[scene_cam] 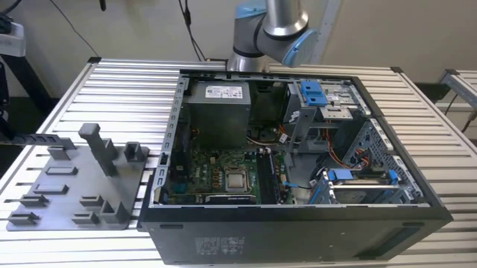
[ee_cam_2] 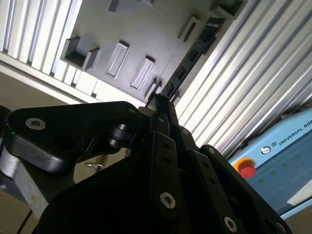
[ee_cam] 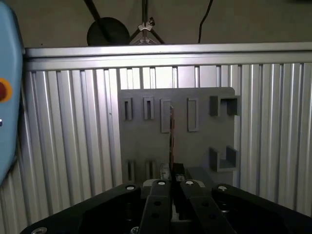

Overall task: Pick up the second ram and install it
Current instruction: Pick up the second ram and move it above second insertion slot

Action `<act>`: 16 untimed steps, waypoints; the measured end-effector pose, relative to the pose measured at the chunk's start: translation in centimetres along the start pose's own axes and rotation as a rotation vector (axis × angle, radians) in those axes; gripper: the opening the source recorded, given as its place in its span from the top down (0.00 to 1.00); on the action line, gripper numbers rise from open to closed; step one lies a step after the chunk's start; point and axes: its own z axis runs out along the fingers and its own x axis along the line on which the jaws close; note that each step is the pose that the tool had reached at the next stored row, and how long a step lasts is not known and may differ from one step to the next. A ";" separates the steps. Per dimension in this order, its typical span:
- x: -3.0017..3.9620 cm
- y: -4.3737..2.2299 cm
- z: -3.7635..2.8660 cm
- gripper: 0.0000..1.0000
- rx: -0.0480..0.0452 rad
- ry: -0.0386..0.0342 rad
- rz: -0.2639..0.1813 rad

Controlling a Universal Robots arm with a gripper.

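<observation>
In both wrist views the gripper [ee_cam: 171, 181] is seen clamped on one end of the ram [ee_cam_2: 192, 51], which projects straight out from between the fingertips. The ram's row of black chips is shown in the second wrist view; in the first wrist view it is seen edge-on. The grey tray [ee_cam: 146, 141] lies beyond the ram's free end, on the slatted table [scene_cam: 119, 95]. Whether that end touches the tray cannot be told. In the exterior view the open case [scene_cam: 298, 234] is set just beside the tray, on the exterior view's right of it.
</observation>
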 end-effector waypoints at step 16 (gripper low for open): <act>-0.28 -0.05 -3.63 0.86 -0.0001 -0.0014 0.000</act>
